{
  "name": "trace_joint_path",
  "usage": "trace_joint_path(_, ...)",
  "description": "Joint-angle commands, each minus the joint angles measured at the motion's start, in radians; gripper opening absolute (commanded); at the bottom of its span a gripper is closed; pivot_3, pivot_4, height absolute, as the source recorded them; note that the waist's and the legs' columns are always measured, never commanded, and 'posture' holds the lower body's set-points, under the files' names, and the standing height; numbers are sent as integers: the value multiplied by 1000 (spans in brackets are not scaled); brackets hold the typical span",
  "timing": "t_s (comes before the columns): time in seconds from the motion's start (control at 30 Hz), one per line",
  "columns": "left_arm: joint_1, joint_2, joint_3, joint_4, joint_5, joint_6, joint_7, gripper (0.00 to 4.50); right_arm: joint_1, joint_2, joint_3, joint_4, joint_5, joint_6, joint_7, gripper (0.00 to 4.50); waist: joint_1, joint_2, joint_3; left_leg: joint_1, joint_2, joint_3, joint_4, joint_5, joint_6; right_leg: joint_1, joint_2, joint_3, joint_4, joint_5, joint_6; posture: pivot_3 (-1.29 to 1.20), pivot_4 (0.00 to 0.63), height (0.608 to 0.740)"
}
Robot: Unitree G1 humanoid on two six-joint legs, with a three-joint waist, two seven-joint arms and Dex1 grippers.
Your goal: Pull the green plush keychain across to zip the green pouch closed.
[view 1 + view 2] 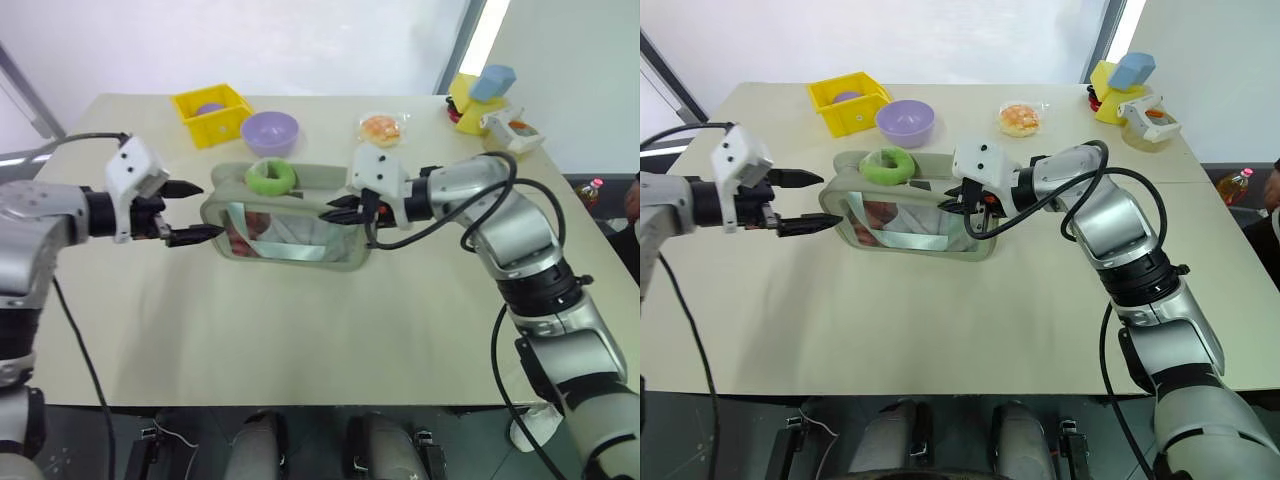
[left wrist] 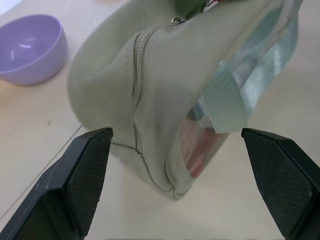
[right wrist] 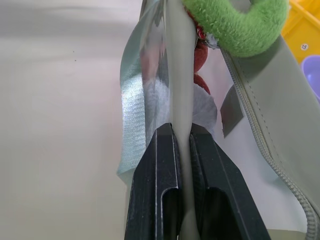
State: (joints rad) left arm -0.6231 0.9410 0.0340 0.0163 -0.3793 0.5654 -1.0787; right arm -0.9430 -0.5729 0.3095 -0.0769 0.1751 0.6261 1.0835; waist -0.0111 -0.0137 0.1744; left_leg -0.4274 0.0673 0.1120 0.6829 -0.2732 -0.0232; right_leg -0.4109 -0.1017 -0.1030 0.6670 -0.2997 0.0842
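While the right gripper (image 1: 338,210) pinches the green pouch (image 1: 290,232) edge, the spread-jawed left gripper (image 1: 196,211) should close on the pouch's left end.

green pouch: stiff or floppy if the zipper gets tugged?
Probably floppy: the green pouch is soft fabric with a clear window, and its edge folds thin between the shut right gripper fingers. It likely sags or slides toward the pull unless held; the open left gripper isn't on it. The green plush keychain looks squashy.
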Motion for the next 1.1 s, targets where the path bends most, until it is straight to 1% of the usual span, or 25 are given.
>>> trace_joint_path(0.03,-55,-14,2,41,34,-53,16,3887,-21,4,-9,-19,2,-16,2,0,0,0,0,0,0,0,0,0,0,0,0,0,0,0,0,0,150,739)
trace_joint_path(0.07,-62,-20,4,48,30,-49,15,3598,-21,3,-10,-21,3,-15,4,0,-2,0,0,0,0,0,0,0,0,0,0,0,0,0,0,0,150,739)
trace_joint_path(0.3,-45,3,15,13,-3,-14,-51,323,-16,-3,-16,-13,-7,-13,-6,0,-2,0,0,0,0,0,0,0,0,0,0,0,0,0,0,0,150,739)
trace_joint_path(0.33,-48,4,14,11,-1,-9,-50,86,-17,-3,-18,-9,-9,-13,-9,0,-1,0,0,0,0,0,0,0,0,0,0,0,0,0,0,0,150,739)
trace_joint_path(0.43,-44,12,13,-3,-6,0,-65,86,-22,-7,-28,-2,-5,-6,-11,0,-1,0,0,0,0,0,0,0,0,0,0,0,0,0,0,0,150,739)
trace_joint_path(0.53,-29,14,12,-21,-9,-2,-75,0,-56,-36,-51,19,6,0,14,1143,-1,0,0,0,0,0,0,0,0,0,0,0,0,0,0,0,150,739)
trace_joint_path(0.6,-23,15,11,-23,-5,-5,-75,0,-89,-51,-60,36,-5,-13,12,2183,0,0,0,0,0,0,0,0,0,0,0,0,0,0,0,0,150,739)
trace_joint_path(0.63,-22,16,13,-24,-6,-5,-75,0,-108,-57,-66,35,4,-10,21,2617,0,0,0,0,0,0,0,0,0,0,0,0,0,0,0,0,150,739)
trace_joint_path(0.73,-22,17,15,-27,-9,-2,-76,0,-156,-42,-86,29,28,11,14,2617,-1,0,0,0,0,0,0,0,0,0,0,0,0,0,0,0,150,739)
trace_joint_path(0.87,-24,19,12,-33,-9,8,-74,0,-191,61,-96,-30,84,87,-38,2617,-3,0,0,0,0,0,0,0,0,0,0,0,0,0,0,0,150,739)
trace_joint_path(0.97,-26,18,9,-43,-13,20,-75,0,-185,140,-66,-50,87,103,-79,2617,-2,0,0,0,0,0,0,0,0,0,0,0,0,0,0,0,150,739)
trace_joint_path(1.1,-31,14,7,-51,-12,31,-71,0,-157,195,-8,-23,50,65,-115,2617,1,0,0,0,0,0,0,0,0,0,0,0,0,0,0,0,150,739)
